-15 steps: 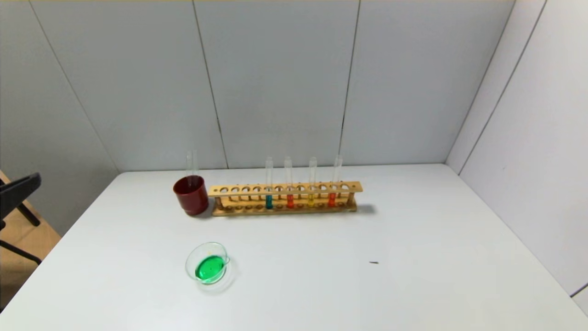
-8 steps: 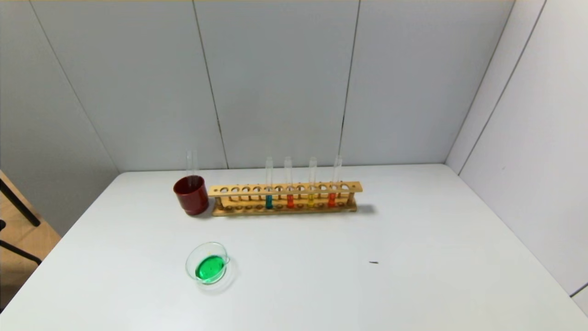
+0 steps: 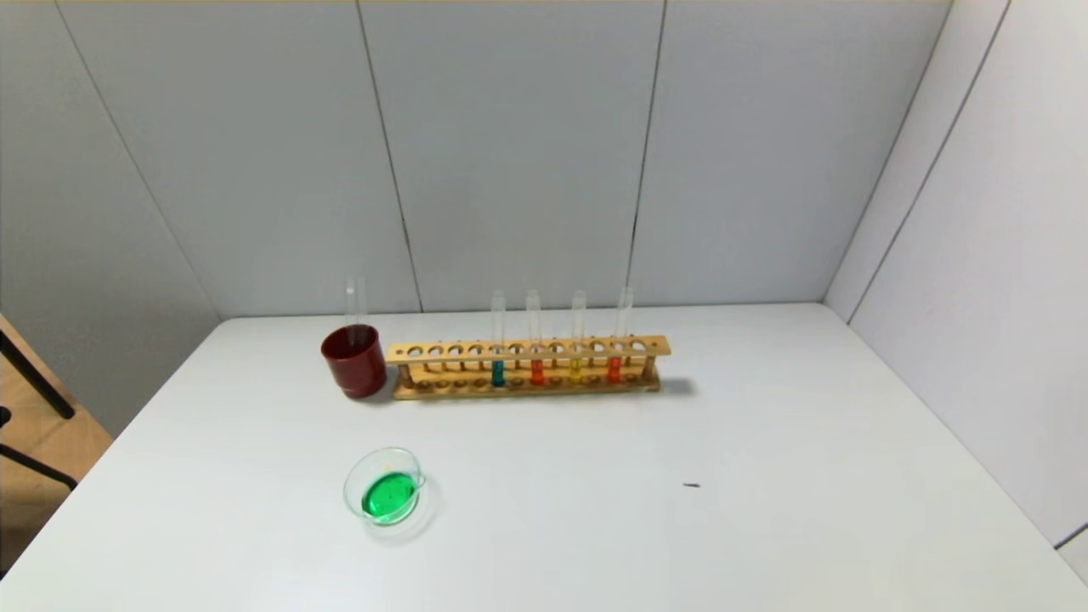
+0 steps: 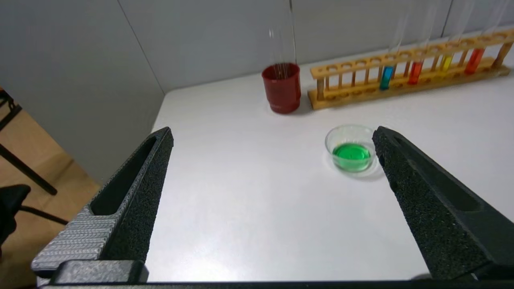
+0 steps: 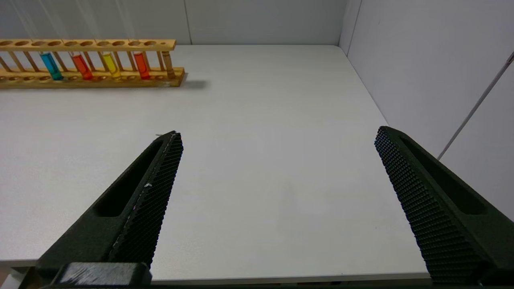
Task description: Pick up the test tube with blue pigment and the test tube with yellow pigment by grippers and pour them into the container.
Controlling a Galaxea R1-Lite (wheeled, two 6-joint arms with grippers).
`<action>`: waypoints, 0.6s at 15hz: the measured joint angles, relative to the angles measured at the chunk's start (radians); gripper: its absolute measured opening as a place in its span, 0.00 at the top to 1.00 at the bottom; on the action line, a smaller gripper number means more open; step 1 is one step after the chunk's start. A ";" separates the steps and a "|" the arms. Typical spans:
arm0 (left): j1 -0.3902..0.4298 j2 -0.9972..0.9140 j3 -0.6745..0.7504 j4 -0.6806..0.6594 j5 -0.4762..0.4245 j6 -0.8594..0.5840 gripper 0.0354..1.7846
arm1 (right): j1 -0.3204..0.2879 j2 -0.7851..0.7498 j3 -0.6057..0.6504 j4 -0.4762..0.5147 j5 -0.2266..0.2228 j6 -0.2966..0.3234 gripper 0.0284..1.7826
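Note:
The container (image 3: 384, 486), a clear glass dish, stands on the white table at the near left and holds green liquid; it also shows in the left wrist view (image 4: 352, 147). A wooden rack (image 3: 527, 348) at the back holds a tube with blue liquid (image 3: 497, 371), a tube with yellow liquid (image 3: 575, 369) and two orange-red tubes. My left gripper (image 4: 273, 134) is open and empty, short of the dish. My right gripper (image 5: 279, 134) is open and empty over the table's near right edge. Neither gripper shows in the head view.
A dark red cup (image 3: 354, 360) stands left of the rack with an empty glass tube (image 3: 353, 299) upright in it. A small dark speck (image 3: 692, 485) lies on the table at the right. Grey walls close the back and the right side.
A black gripper part at the head view's left edge one second ago has gone out of view. Nothing on the table has moved.

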 joint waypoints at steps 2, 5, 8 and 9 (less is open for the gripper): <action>0.000 -0.037 0.079 -0.001 0.000 -0.002 0.02 | 0.000 0.000 0.000 0.000 0.000 0.000 0.02; 0.000 -0.091 0.185 0.000 -0.009 -0.016 0.02 | 0.000 0.000 0.000 0.000 0.000 0.000 0.02; 0.001 -0.111 0.223 0.004 -0.042 -0.037 0.02 | 0.000 0.000 0.000 0.000 0.000 0.000 0.02; 0.001 -0.113 0.227 0.003 -0.049 -0.039 0.02 | 0.000 0.000 0.000 0.000 0.000 0.000 0.02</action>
